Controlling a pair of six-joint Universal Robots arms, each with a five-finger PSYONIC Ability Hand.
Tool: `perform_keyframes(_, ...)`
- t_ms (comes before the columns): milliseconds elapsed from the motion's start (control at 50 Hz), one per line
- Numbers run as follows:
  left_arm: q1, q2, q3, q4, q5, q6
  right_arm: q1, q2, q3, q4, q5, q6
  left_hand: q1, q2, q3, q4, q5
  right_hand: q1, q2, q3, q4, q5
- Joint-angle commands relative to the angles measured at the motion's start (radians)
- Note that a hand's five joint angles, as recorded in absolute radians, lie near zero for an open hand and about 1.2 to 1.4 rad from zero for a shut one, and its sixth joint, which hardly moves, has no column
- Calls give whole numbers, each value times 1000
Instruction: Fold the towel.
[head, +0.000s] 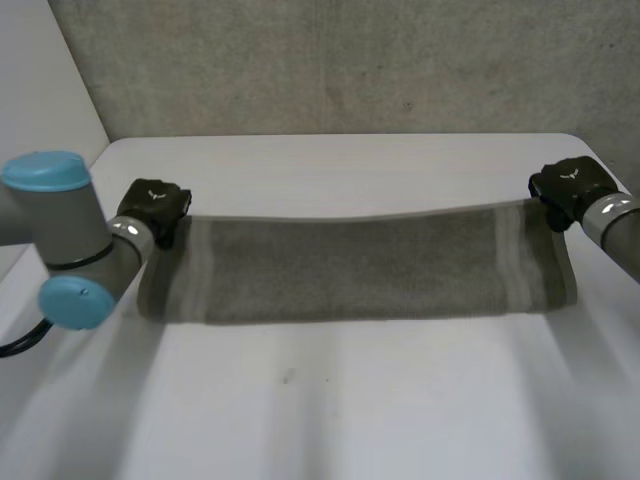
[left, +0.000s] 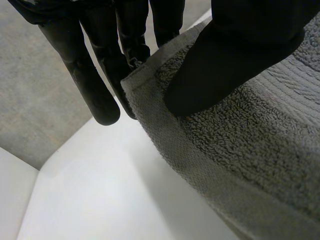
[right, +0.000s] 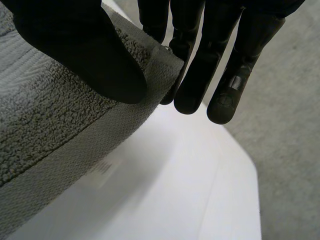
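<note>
Head view: the grey towel (head: 350, 265) lies as a long band across the middle of the frame, its long axis running left to right on the white table (head: 330, 400). The left hand (head: 155, 205) is at its upper-left corner and the right hand (head: 565, 190) at its upper-right, each equally near its own end. In the wrist views each thumb clamps a hemmed corner against straight fingers (left: 97, 95). The cloth is thick looped terry with flat woven stripes near both ends.
</note>
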Motion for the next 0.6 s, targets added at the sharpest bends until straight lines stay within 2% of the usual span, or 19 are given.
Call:
perform_keyframes(20,-22,-198,269,-10,-73,-21,33,144,-114,-190,62,16,238,178,180,179,191,3,182,181,179,187)
perform_keyframes(60,-23,-219,291,-10,-73,-22,41,164,-127,-207,73,16,238,178,180,179,191,-31,148,147,145,152)
perform_keyframes(80,-26,-229,295,-11,-73,-19,48,179,-133,-207,85,14,-593,-653,-651,-652,-640,-1060,-881,-882,-884,-876)
perform_keyframes(100,-26,-229,295,-11,-73,-19,48,179,-133,-207,85,14,-601,-661,-660,-660,-649,-1070,-892,-892,-894,-887)
perform_keyframes(120,-31,-233,294,-10,-70,-19,57,190,-131,-207,97,10,-958,-1019,-1017,-1018,-1006,-1219,-1040,-1040,-1043,-1035)
perform_keyframes(260,-57,-217,269,-4,-69,-24,91,164,-87,-207,134,16,-983,-1044,-1042,-1043,-1031,-1219,-1040,-1040,-1043,-1035)
perform_keyframes(360,-57,-126,191,-2,-78,-27,91,5,51,-207,134,37,-983,-1044,-1042,-1043,-1031,-1219,-1040,-1040,-1043,-1035)
perform_keyframes(460,-54,77,-55,24,-77,-73,84,-138,195,-198,127,60,-983,-1044,-1042,-1043,-1031,-1219,-1040,-1040,-1043,-1035)
perform_keyframes(480,-54,78,-56,24,-77,-73,83,-138,196,-198,126,60,-983,-1044,-1042,-1043,-1031,-1219,-1040,-1040,-1043,-1035)
perform_keyframes(520,-51,189,-205,51,-73,-125,80,-230,290,-167,123,66,-983,-1044,-1042,-1043,-1031,-1219,-1040,-1040,-1043,-1035)
perform_keyframes(600,-51,288,-337,94,-72,-178,79,-295,363,-107,123,68,-983,-1044,-1042,-1043,-1031,-1219,-1040,-1040,-1043,-1035)
